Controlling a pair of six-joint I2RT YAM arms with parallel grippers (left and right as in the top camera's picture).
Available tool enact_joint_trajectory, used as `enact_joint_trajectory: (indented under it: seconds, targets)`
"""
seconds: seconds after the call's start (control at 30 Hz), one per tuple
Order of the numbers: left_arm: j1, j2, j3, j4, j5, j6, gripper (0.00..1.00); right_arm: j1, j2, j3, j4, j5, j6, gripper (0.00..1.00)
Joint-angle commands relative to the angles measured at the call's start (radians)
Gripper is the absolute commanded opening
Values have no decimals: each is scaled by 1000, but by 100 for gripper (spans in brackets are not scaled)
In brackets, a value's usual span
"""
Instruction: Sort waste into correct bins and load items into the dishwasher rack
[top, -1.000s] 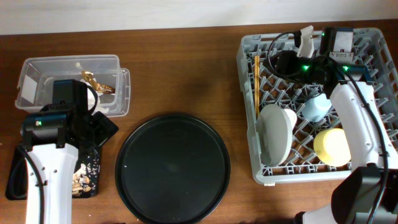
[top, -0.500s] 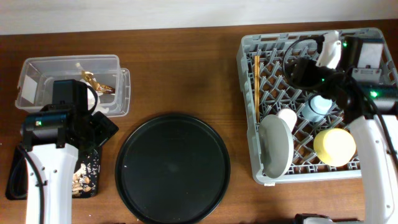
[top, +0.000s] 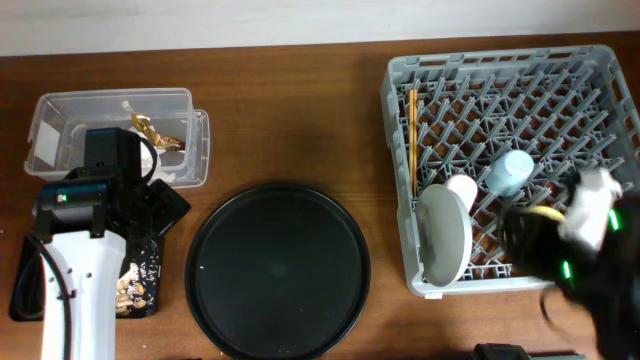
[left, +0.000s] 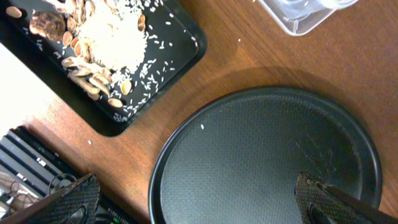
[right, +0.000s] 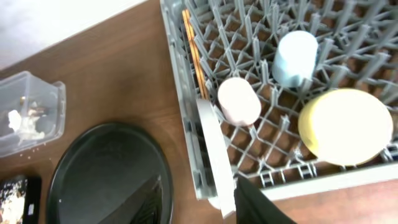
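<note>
Over the rack (right: 180, 81), my right pincer (right: 199, 185) hangs part-open and empty; the plate (right: 211, 149) standing inside it looks stiff, slick and breakable, best gripped by its rim.

Rack loaded, waste sorted into bins.
In the grey pegged rack (top: 398, 150), wooden chopsticks (top: 412, 135) are laid along the left wall. The pale plate (top: 445, 240) is stood on edge, with the pink cup (top: 462, 188), blue cup (top: 510, 172) and yellow bowl (right: 345, 126) set among pegs to its right. Crumpled paper (top: 155, 135) is contained in the clear box (top: 60, 112), and food scraps (left: 106, 34) in the black tray (left: 180, 46).
</note>
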Motion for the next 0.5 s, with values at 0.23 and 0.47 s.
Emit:
enact_joint_trajectory:
  seconds: [0.23,0.47]
  targets:
    - [3,-10,8,0,-4,-2,99,5,-438,-129,-146,30,-10,99]
    - [3,-10,8,0,-4,-2,99,5,-440,-129,-154,30,-10,99]
